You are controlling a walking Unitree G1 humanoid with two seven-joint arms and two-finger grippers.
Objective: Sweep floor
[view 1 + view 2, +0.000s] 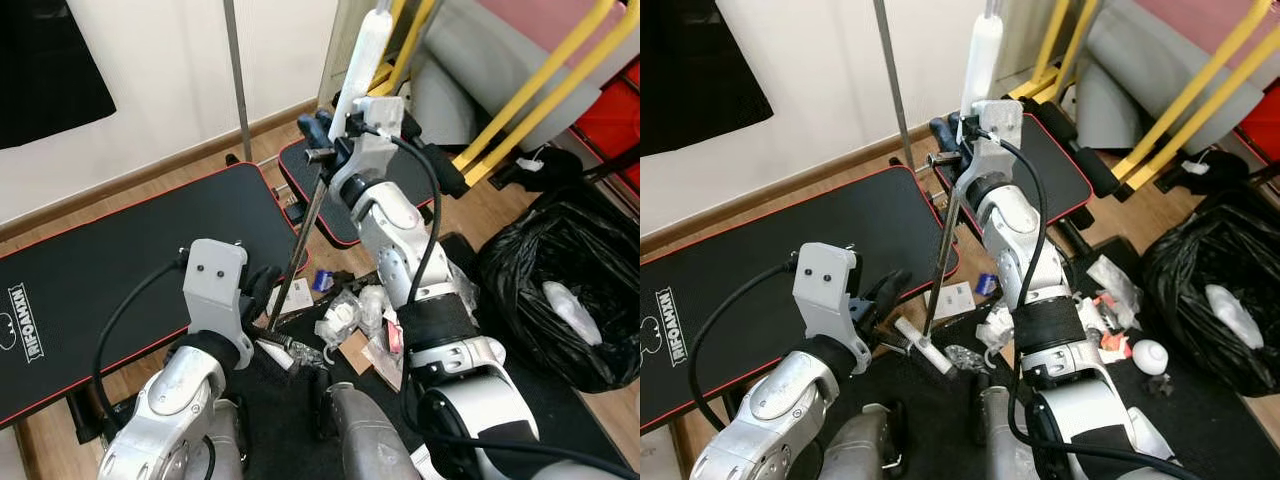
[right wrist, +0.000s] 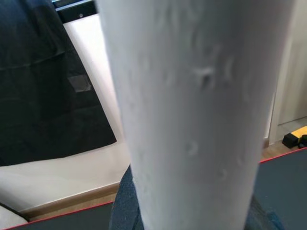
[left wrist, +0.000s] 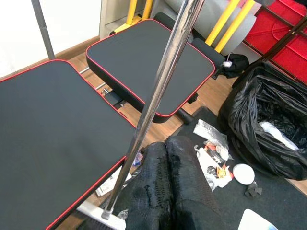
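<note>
Gripping the broom (image 1: 943, 255) with both arms, the robot holds it nearly upright in the middle of the scene. The right hand (image 1: 335, 140) is clenched around the upper part of the metal pole, just below the white foam grip (image 1: 362, 58), which the right wrist view shows very close up. The left hand (image 1: 885, 290) sits low beside the pole near its foot; in the left wrist view its black fingers lie pressed together with the pole passing just beside them, so whether they actually clamp it cannot be told. The white broom head (image 1: 922, 345) rests on a dark mat (image 1: 1200, 410) on the floor.

Litter lies scattered around the broom's foot: crumpled clear wrappers (image 1: 345, 315), a white card (image 1: 955, 298), a small blue scrap (image 1: 322, 280), bits of paper and cardboard (image 1: 355, 350), and a round white lid (image 1: 1150, 355) further right. A black rubbish bag (image 1: 565, 290) stands open at the right, with pale plastic inside.

On the left, a padded black bench with red trim (image 1: 110, 280) crowds the sweeping area, and a second red-trimmed pad (image 1: 1060, 165) sits beyond the broom. A thin metal stand pole (image 1: 238, 80) rises by the far white wall (image 1: 170, 70). Yellow bars (image 1: 545, 90) slant across the far right, with red crates (image 1: 615, 115) behind them. Wooden floor (image 1: 490, 215) shows between the pads and the mat.
</note>
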